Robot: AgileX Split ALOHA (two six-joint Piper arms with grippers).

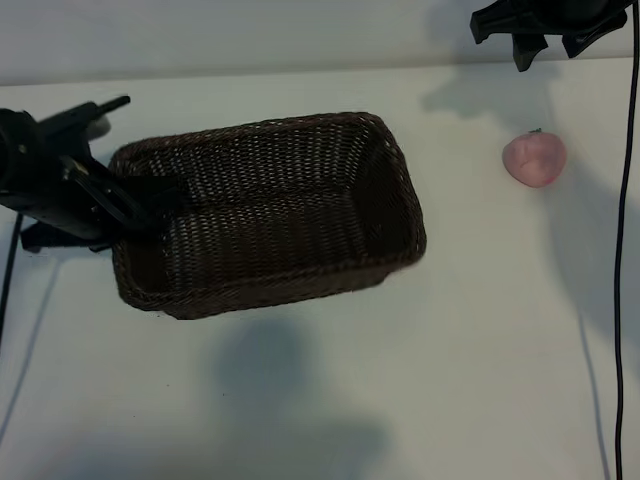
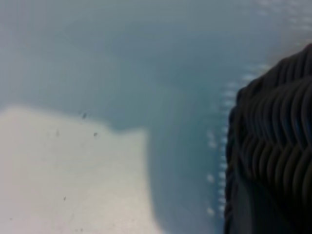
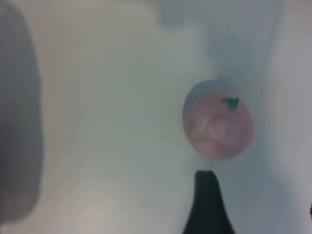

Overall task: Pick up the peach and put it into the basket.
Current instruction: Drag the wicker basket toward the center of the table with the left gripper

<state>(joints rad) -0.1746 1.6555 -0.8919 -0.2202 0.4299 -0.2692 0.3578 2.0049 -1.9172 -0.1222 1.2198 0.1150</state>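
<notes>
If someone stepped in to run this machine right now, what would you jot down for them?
Left hand: at the basket's left end, closed on its rim there.
Right hand: open, up at the far right edge of the table, holding nothing, not touching the peach.
Peach: lying on the table right of the basket, well apart from it, in front of the right hand.
Basket: left of centre, nothing in it.
Done: basket gripped by the left hand.
Left: the right hand probably goes down to the peach, grips it, carries it across and drops it in the basket.
</notes>
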